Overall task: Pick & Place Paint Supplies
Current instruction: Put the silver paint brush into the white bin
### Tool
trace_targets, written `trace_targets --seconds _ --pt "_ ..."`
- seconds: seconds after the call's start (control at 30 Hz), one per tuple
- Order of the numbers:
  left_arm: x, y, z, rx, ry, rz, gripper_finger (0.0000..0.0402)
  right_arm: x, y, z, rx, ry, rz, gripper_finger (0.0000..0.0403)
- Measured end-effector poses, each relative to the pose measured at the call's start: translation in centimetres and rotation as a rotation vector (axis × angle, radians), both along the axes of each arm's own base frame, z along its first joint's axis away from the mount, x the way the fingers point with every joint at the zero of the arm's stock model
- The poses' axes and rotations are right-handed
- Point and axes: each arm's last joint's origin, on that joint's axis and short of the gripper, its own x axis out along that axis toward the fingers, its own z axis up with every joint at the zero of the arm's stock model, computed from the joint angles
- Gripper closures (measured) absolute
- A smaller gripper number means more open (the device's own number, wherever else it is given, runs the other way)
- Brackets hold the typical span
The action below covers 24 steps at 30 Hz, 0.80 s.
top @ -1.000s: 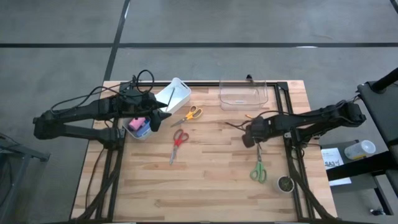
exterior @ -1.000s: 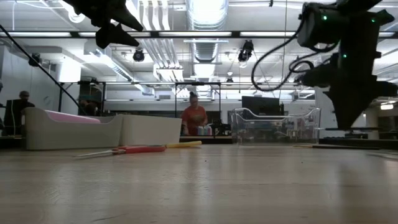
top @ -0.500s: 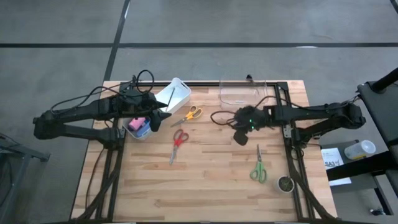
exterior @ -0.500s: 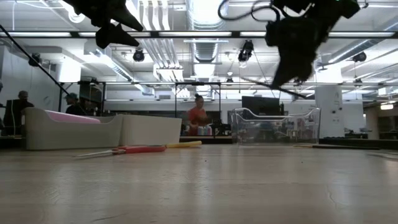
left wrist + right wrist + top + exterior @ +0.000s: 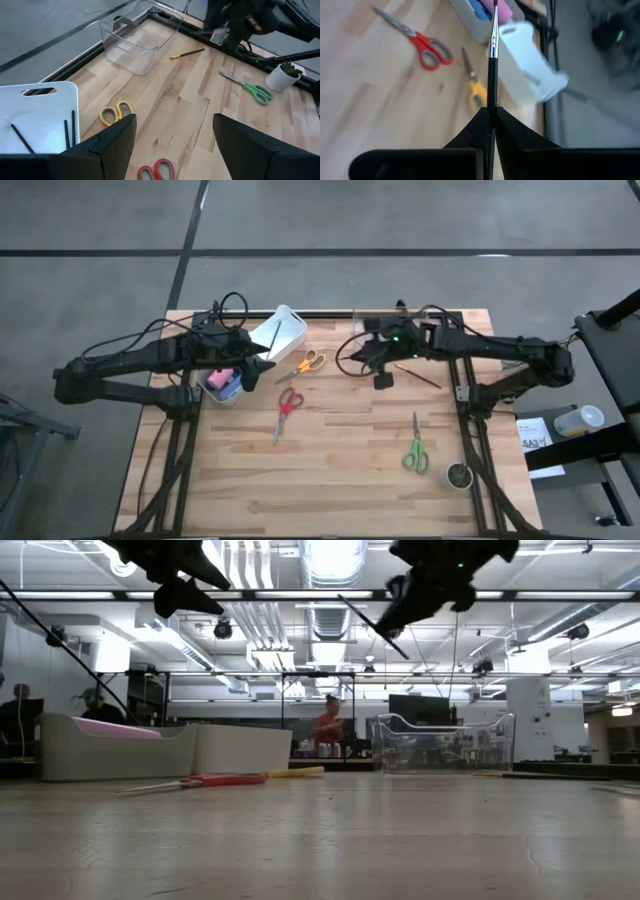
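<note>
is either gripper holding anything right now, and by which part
The right gripper is shut on a thin paintbrush, pinching its handle with the bristle end sticking out ahead. The left gripper is open and holds nothing.

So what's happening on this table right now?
The right gripper is shut on a thin paintbrush and holds it in the air above the far middle of the table, near the clear bin. The left gripper hangs open over the white bin, which already has brushes in it. A pink bottle sits in the tray beside it. Another paintbrush lies on the table, and three pairs of scissors lie untouched.
</note>
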Motion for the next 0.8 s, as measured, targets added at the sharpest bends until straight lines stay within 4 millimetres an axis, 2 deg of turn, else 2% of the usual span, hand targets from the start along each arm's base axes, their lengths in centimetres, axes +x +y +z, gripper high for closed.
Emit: trace_targets --seconds 0.2,0.5,0.8 --pt "0.0 0.0 0.0 0.000 0.000 0.000 0.0130 4.8 -1.9 -0.2 -0.179 0.040 0.119 0.0386" --pt "0.0 0.0 0.0 0.000 0.001 0.000 0.0130 12.6 -7.2 -1.4 -0.260 0.063 0.111 0.0386" --pt "0.0 0.0 0.0 0.000 0.001 0.000 0.0130 18.9 -11.5 -3.7 -0.332 0.069 0.122 0.0386"
